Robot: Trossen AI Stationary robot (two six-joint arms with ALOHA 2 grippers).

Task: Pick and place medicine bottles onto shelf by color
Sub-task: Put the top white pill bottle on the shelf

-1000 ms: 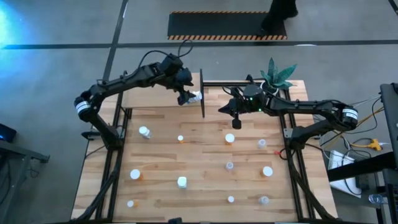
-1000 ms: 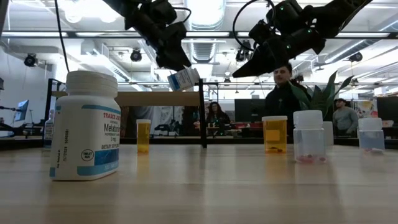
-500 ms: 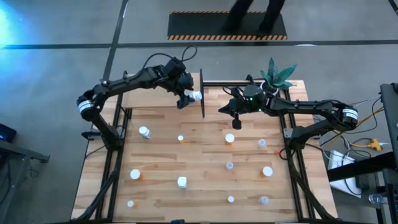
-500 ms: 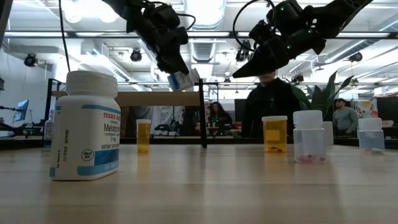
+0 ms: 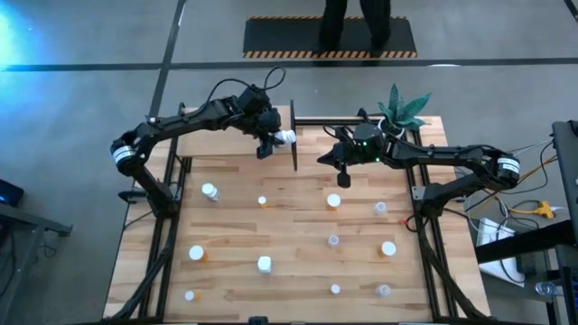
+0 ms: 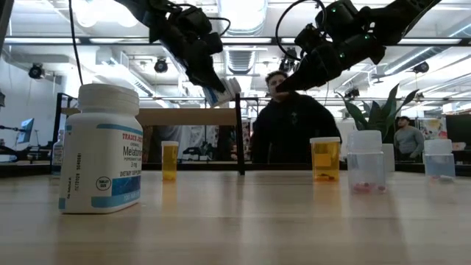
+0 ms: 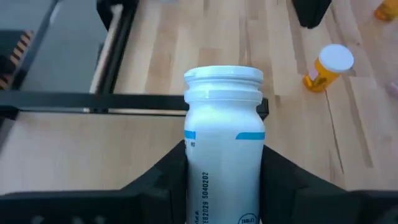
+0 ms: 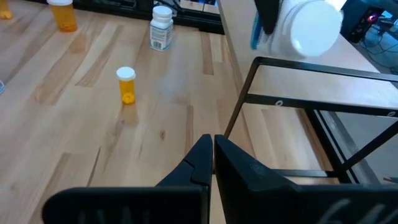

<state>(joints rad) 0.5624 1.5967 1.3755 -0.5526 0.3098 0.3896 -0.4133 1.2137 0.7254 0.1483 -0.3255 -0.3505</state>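
My left gripper (image 5: 274, 142) is shut on a white medicine bottle (image 7: 222, 134) with a white cap and a blue label band. It holds the bottle above the shelf (image 6: 176, 116) at the table's far left, just left of the dark upright divider (image 5: 294, 144). The bottle (image 6: 227, 87) sits tilted under the fingers in the low view. My right gripper (image 5: 336, 163) hangs shut in the air right of the divider, touching nothing. Several small orange, white and clear bottles (image 5: 263, 201) stand upright on the tabletop. My left gripper pinches the white bottle's body (image 7: 189, 171) between its two fingers (image 7: 163, 180), on opposite sides below the label band. The cap (image 7: 224, 78) points away from the wrist. The fingers slant down toward the divider and lie along the bottle. It is lifted clear above the shelf board and tilted.
A large white bottle (image 6: 101, 147) stands close to the low camera. Orange (image 6: 324, 158) and clear (image 6: 366, 162) bottles stand mid-table. A potted plant (image 5: 404, 108) is at the far right corner. A person (image 6: 291, 125) stands beyond the far edge.
My left gripper has rolled a little with the white bottle above the shelf; the bottle has tipped, its cap end higher and nearer the divider. A person behind the table has walked to the middle.
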